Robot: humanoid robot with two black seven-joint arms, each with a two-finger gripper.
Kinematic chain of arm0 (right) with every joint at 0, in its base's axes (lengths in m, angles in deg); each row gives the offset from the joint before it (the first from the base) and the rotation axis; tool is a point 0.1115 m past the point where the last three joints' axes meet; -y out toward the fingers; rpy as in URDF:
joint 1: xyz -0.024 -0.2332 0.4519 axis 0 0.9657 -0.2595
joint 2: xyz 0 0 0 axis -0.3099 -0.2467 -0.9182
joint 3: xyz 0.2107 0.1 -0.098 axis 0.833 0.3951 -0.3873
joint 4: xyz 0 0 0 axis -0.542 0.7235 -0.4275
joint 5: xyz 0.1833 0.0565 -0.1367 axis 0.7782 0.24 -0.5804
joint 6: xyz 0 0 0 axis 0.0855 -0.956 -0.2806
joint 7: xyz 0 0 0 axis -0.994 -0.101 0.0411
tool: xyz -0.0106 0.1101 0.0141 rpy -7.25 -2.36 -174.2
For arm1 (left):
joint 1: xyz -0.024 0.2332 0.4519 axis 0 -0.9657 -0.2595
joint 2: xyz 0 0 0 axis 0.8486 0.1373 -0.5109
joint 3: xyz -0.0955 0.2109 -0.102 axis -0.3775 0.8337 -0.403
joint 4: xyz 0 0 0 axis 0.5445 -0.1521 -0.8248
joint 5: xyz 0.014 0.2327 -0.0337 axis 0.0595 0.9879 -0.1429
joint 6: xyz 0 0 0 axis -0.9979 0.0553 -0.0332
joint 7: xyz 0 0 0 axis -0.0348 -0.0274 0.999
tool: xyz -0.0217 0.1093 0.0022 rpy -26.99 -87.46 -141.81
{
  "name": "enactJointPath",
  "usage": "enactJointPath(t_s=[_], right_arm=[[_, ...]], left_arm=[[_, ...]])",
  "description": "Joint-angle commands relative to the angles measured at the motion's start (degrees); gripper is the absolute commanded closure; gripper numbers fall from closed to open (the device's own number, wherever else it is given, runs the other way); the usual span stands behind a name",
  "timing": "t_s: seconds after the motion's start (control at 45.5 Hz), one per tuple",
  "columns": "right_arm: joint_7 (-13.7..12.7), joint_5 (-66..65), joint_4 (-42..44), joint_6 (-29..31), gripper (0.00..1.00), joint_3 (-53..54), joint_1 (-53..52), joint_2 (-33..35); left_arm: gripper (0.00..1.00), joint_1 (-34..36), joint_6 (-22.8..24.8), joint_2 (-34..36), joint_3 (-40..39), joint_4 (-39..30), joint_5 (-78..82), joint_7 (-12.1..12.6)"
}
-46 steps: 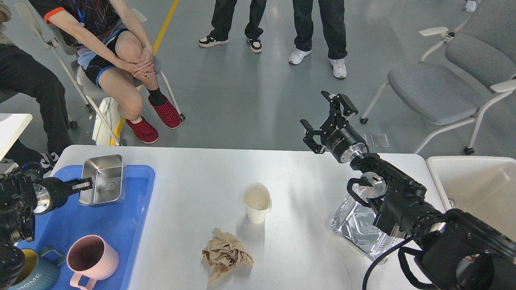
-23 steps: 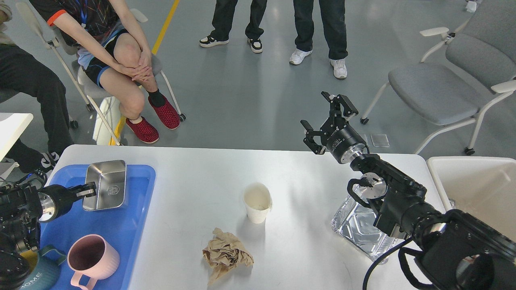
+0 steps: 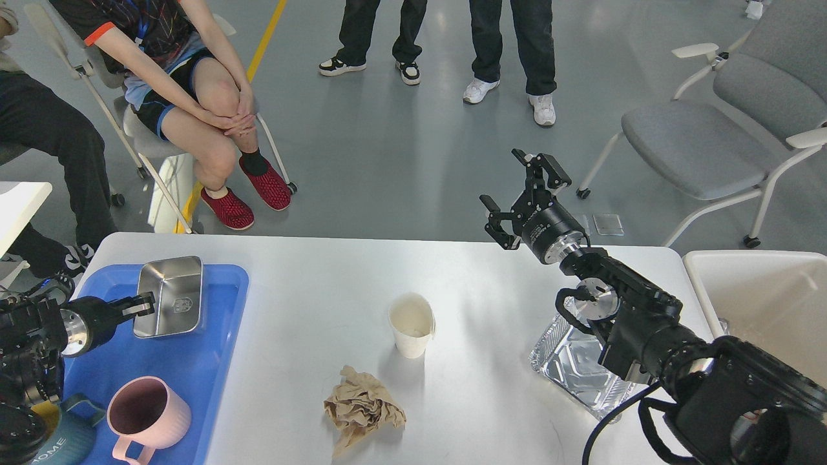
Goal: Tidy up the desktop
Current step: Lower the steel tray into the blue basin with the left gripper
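Crumpled brown paper [image 3: 363, 408] lies nearest on the desktop [image 3: 310, 290], the wide white table that fills the lower half of the view. It sits alone and untouched, so it looks like rubbish not yet dealt with. Just beyond it stands a paper cup [image 3: 411, 325], upright and open, also waiting. Off to the right a foil tray [image 3: 568, 365] rests on the table, partly hidden under the right arm. Those three things seem to be what is left to clear.

On the left, the blue tray [image 3: 213, 349] already holds a pink mug [image 3: 147, 413] and, at the near corner, a teal mug [image 3: 55, 439]. Further back on it sits a steel box [image 3: 169, 295], tilted slightly, with the left gripper [image 3: 141, 303] pinched on its near rim. I judge that this box is just being put down, so the dishes side is nearly finished.

At the right edge stands a white bin [image 3: 762, 303], beside the table, probably meant for the rubbish; what it holds I cannot tell.

Furthest out, the right gripper [image 3: 520, 194] hangs in the air past the table's far edge, its fingers spread wide and holding nothing. Roughly half the tidying looks done.
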Motion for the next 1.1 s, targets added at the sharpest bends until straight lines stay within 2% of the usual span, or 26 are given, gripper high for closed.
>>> enactJointPath(t_s=[0.0, 1.076], right_arm=[[0.0, 0.0, -0.08, -0.03, 0.0, 0.0, -0.08, -0.03], [0.0, 0.0, 0.1, -0.03, 0.0, 0.0, -0.43, 0.14]], left_arm=[[0.03, 0.0, 0.0, 0.1, 0.03, 0.04, 0.0, 0.21], [0.03, 0.88, 0.27, 0.01, 0.21, 0.04, 0.0, 0.04]])
